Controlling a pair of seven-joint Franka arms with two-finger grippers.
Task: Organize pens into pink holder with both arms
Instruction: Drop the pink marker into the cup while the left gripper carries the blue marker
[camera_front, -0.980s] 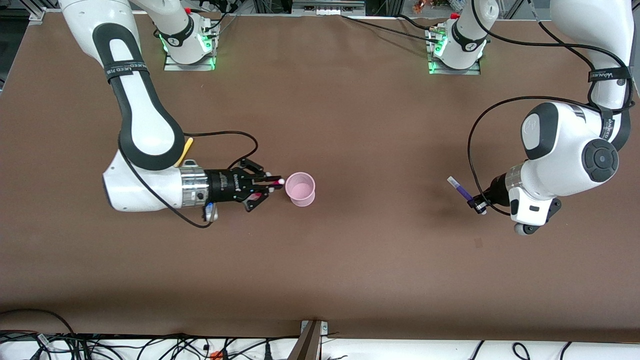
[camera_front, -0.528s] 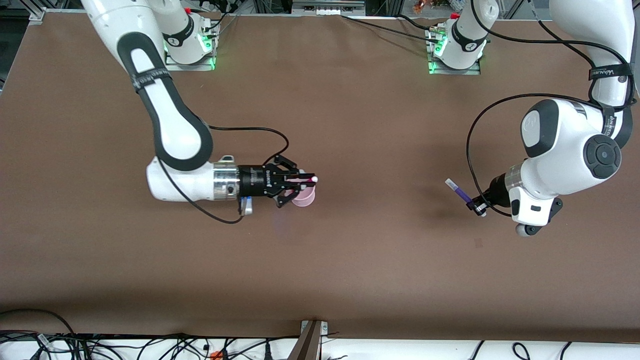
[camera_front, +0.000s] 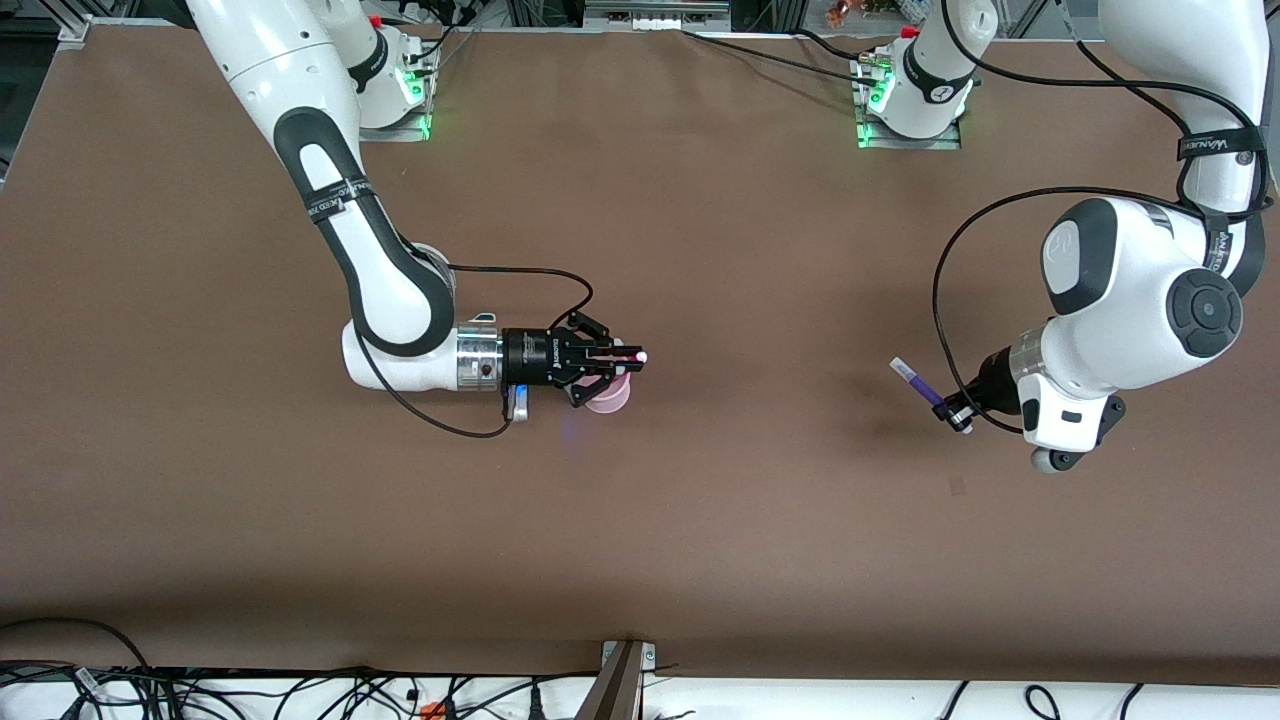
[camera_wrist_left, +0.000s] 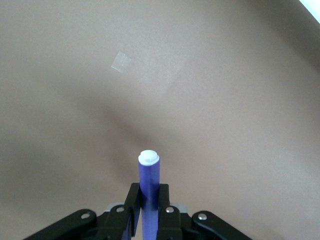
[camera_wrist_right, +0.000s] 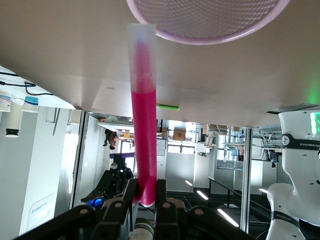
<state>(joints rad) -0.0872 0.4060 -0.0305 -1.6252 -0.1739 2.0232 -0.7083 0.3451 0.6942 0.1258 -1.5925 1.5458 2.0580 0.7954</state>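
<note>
Two pens are up in the air on my screens, one in each end effector. My right end effector (camera_front: 608, 366) lies level above the pink holder (camera_front: 612, 398), its fingers pinched tight on the magenta pen (camera_front: 625, 357). That pen sticks straight out from the fingertips, white tip leading, and the tip reaches just over the holder's rim on the side toward the left arm's end of the surface (camera_front: 700, 520). On the right wrist view I see the magenta pen (camera_wrist_right: 142, 120) clamped low between the two fingers (camera_wrist_right: 161, 192), its pale end up beside the round pink rim of the holder (camera_wrist_right: 205, 25). A thin green pen (camera_wrist_right: 167, 107) shows small and well apart on the brown surface in that same view; I cannot find it from the front.

Over at the left arm's end, my left end effector (camera_front: 955, 412) hangs above bare brown surface, well apart from the holder, closed on the purple pen (camera_front: 918, 383). From the front that pen angles up and away from the fingers, pale end outermost. The left wrist view confirms the grip: the purple pen (camera_wrist_left: 149, 187) sits squeezed between both fingers (camera_wrist_left: 132, 207), white cap showing. A small pale fleck (camera_wrist_left: 120, 61) lies on the surface there.
</note>
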